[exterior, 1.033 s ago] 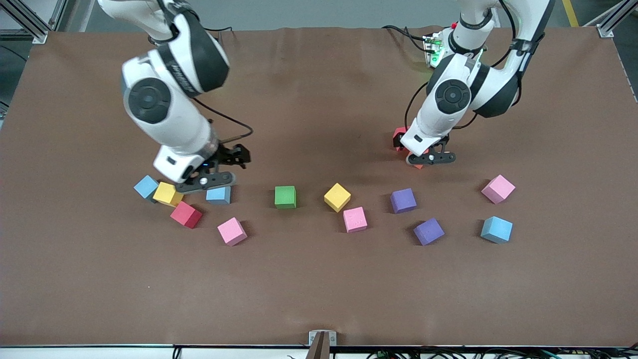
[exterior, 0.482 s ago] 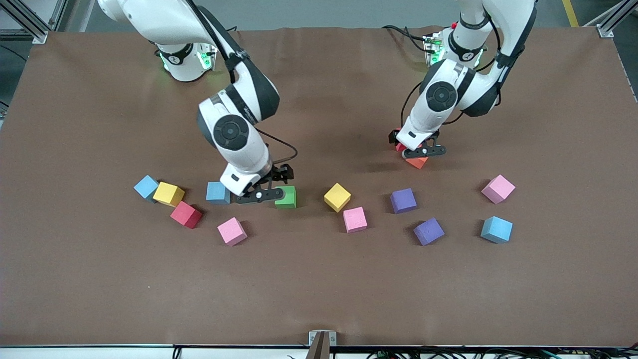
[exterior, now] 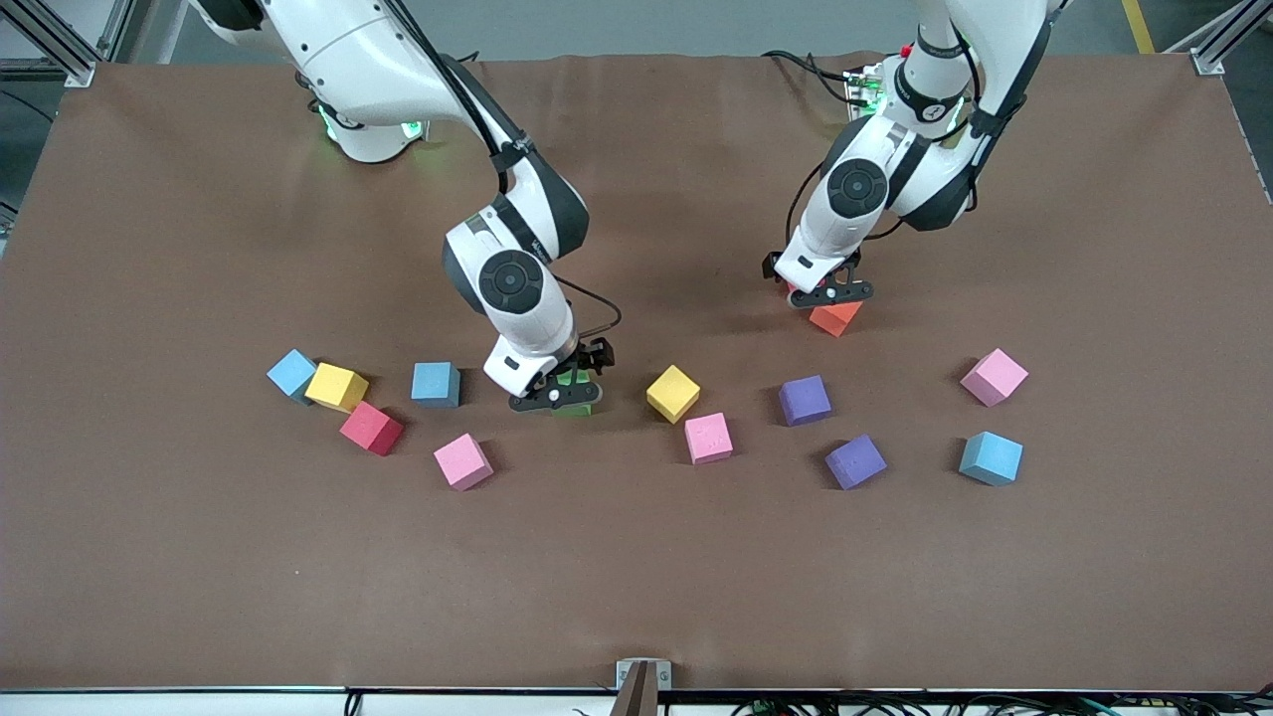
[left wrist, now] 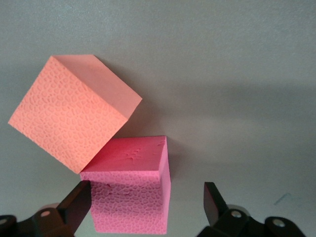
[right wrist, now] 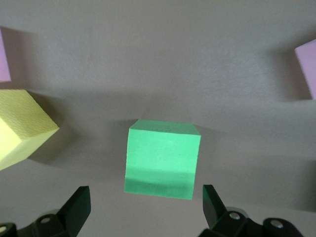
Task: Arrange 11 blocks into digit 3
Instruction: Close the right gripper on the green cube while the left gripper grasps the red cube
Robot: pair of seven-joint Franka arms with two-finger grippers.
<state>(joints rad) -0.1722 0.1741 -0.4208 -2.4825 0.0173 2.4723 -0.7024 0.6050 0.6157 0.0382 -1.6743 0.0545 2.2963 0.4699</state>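
Brown table [exterior: 636, 557]: green block [right wrist: 162, 159] lies under right hand [right wrist: 143, 210], fingers spread.

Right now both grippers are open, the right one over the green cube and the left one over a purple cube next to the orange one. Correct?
Not quite. The left gripper is over a red cube, not a purple one; the left wrist view shows it touching the orange cube. The rest stands: the right gripper is open over the green cube.
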